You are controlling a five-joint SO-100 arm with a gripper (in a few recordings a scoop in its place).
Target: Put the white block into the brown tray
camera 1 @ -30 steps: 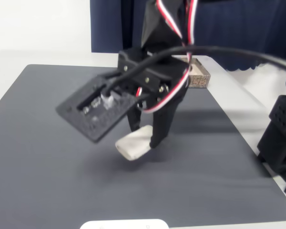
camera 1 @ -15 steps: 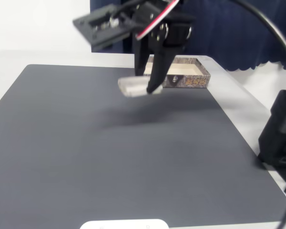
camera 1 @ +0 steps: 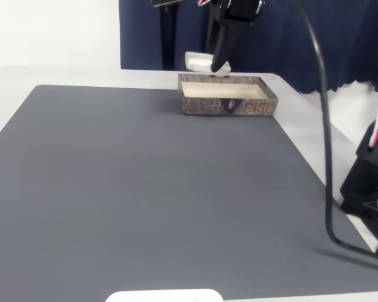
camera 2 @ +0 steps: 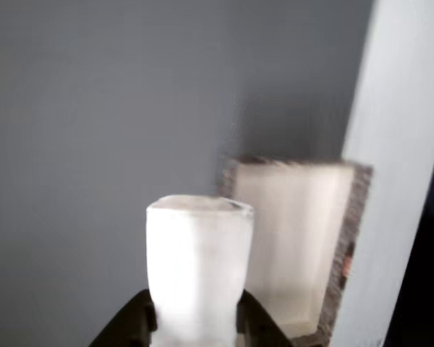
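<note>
Fixed view: pincer (camera 1: 218, 63) w/ white block (camera 1: 198, 61) above brown tray (camera 1: 227, 106), grey mat (camera 1: 145, 195).

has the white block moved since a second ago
Yes. In the fixed view the white block, held in the gripper, has gone from low over the middle of the grey mat up and away to just above the brown tray.

The only writing in sight is on the brown tray (camera 1: 227, 104), which sits at the far edge of the dark mat (camera 1: 145, 189). Its near side wall carries a short run of gold lettering toward the right end and a small dark emblem near the middle. The lettering is too small and blurred to read.
</note>
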